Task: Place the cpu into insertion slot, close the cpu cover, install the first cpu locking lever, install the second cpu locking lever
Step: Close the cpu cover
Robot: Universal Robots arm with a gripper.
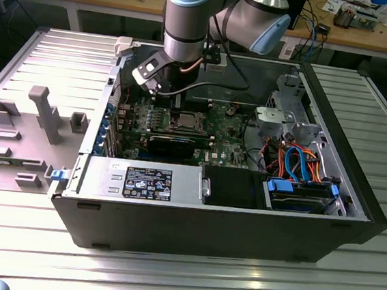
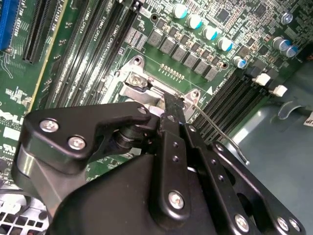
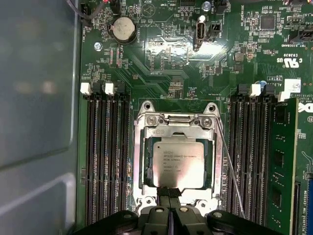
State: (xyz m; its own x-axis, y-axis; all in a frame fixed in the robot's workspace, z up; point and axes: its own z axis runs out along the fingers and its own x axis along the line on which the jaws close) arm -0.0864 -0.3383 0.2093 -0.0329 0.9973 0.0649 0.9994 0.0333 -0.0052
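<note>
The cpu (image 3: 178,164), a square chip with a dull silver top, lies flat in the insertion slot (image 3: 145,108) on the green board. The cpu cover (image 3: 177,126), a silver frame with a window, lies down around the chip. My gripper (image 3: 170,192) is shut, its black fingertips together at the cover's edge by the chip. The second wrist view shows the gripper (image 2: 172,102) touching the silver cover (image 2: 139,90). A thin wire locking lever (image 3: 231,171) slants away along one side of the socket, and its hooked end (image 2: 239,154) hangs free. In the exterior view the gripper (image 1: 177,108) hangs over the socket (image 1: 185,121).
Long memory slots (image 3: 105,156) flank the socket on both sides. A coin battery (image 3: 123,28) sits further along the board and the grey case wall (image 3: 39,98) runs close by. In the exterior view a black expansion card (image 1: 172,143), power supply (image 1: 139,179) and cabled drive bay (image 1: 301,166) crowd the case.
</note>
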